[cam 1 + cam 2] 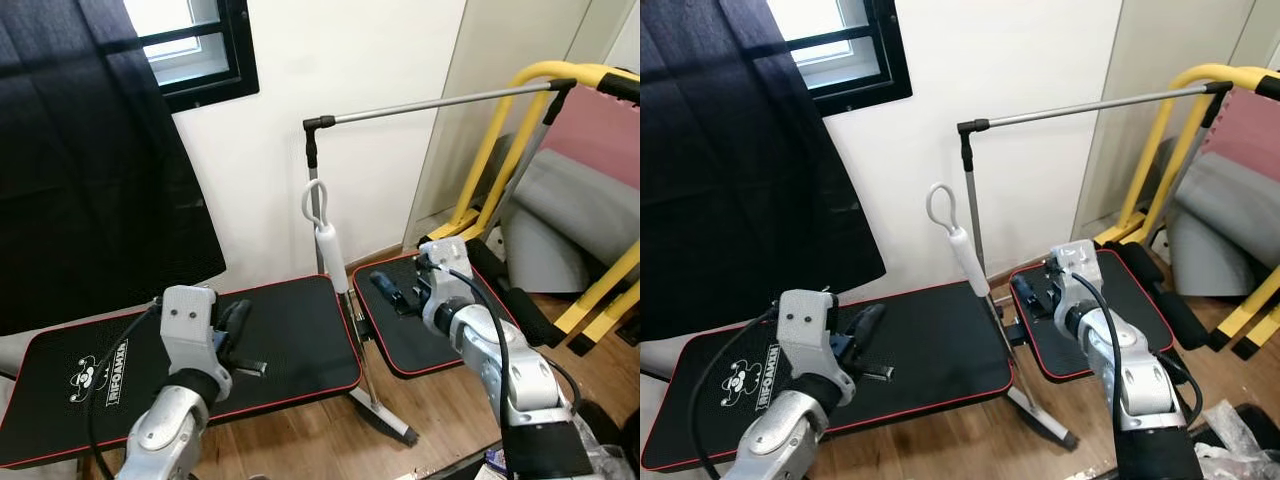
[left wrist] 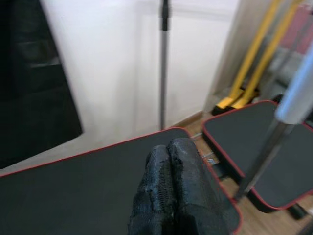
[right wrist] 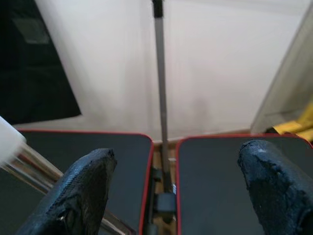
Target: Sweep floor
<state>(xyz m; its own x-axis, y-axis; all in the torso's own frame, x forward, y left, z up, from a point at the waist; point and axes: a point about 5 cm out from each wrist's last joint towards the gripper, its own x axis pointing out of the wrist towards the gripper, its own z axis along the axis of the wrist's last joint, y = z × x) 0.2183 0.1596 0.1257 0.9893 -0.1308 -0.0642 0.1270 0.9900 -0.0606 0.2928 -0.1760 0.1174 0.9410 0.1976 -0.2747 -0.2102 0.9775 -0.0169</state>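
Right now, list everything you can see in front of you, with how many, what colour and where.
Padded bench: one, black with red edging, in two sections, along the wall ahead.
Broom handle: one, white grip with a loop on a silver shaft, leaning up from the gap between the bench sections.
Metal pole: one, silver with black joints, rising behind the bench and running right.
Curtain: one, dark, upper left.
Window frame: one, black, on the white wall.
Yellow frame: one, yellow, right side.
Rolled mat: one, grey, inside the yellow frame.
Wooden floor: brown, under the bench.
Left gripper: black fingers shut, over the left bench section.
Right gripper: black fingers open, over the right section.
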